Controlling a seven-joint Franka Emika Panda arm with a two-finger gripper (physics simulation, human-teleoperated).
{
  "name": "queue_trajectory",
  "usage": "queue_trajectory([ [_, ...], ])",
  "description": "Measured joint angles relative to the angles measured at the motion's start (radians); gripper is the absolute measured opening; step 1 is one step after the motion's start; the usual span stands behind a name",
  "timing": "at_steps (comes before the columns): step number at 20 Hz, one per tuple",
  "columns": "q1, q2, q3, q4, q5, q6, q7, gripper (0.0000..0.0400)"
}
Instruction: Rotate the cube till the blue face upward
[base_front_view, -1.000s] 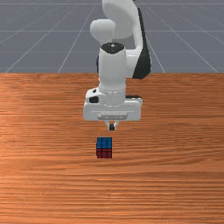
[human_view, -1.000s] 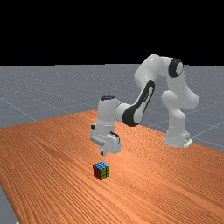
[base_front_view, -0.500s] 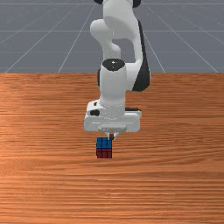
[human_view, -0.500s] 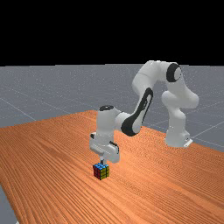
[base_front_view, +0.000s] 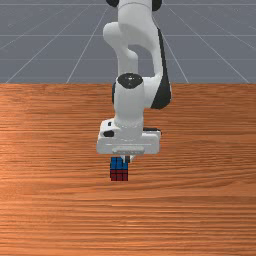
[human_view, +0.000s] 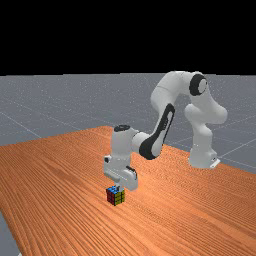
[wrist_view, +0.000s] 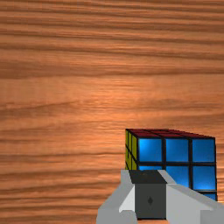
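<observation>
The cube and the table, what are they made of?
The cube looks like plastic, maybe slightly shiny: its blue squares have brighter patches. The table looks like smooth wood from its orange-brown streaks, but could be printed.

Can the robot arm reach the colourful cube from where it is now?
Probably yes: its pincer is right at the blue top of the cube, with nothing in the way. But it's shut, so it could maybe push, not grab.

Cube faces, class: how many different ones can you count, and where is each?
3: the blue face on top, partly behind the gripper; the red face towards the front view's camera; the yellow face towards the far view's right. Others are hidden.
</observation>
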Motion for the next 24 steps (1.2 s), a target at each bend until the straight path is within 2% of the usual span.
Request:
queue_trajectory([
  [5,0.011,-0.001,0.005,-0.002,-0.002,0.003,0.006,0.0000],
  [12,0.072,-0.018,0.024,-0.008,-0.011,0.000,0.043,0.0000],
  [19,0.033,-0.029,-0.029,-0.006,-0.020,0.001,0.055,0.0000],
  [24,0.024,0.012,-0.034,-0.003,-0.024,0.005,0.053,0.0002],
])
